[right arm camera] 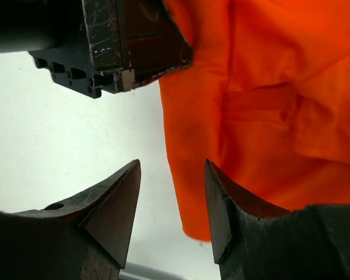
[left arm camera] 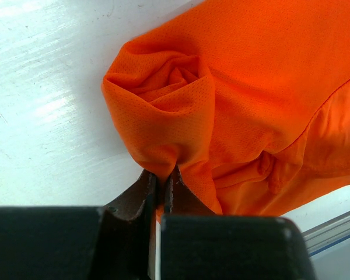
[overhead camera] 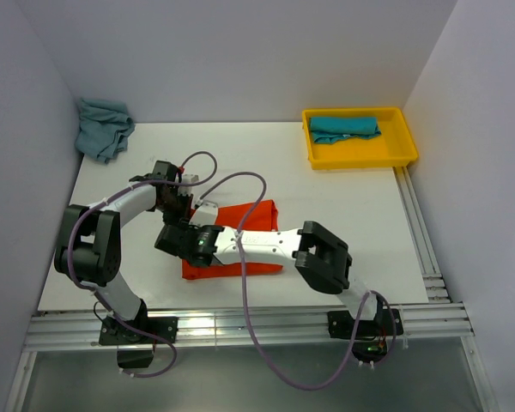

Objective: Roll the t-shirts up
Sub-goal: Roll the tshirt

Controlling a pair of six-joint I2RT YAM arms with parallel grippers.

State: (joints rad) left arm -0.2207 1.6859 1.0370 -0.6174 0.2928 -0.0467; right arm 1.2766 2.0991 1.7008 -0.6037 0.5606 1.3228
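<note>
The orange-red t-shirt [overhead camera: 256,215] lies on the white table in front of both arms, its left end wound into a loose roll [left arm camera: 175,87]. My left gripper [left arm camera: 162,175] is shut on a fold of the cloth at the roll's near edge; from above it [overhead camera: 178,206] sits at the shirt's left end. Just in front of it, my right gripper [right arm camera: 172,164] is open, its fingers standing over the shirt's left edge [right arm camera: 262,105] without pinching it. A teal t-shirt [overhead camera: 343,127] lies in the tray. A grey-blue t-shirt [overhead camera: 103,127] is bunched at the back left.
The yellow tray [overhead camera: 360,156] stands at the back right. White walls close off the left, back and right of the table. A metal rail [overhead camera: 240,324] runs along the near edge. Cables [overhead camera: 245,283] loop over the right arm and the shirt.
</note>
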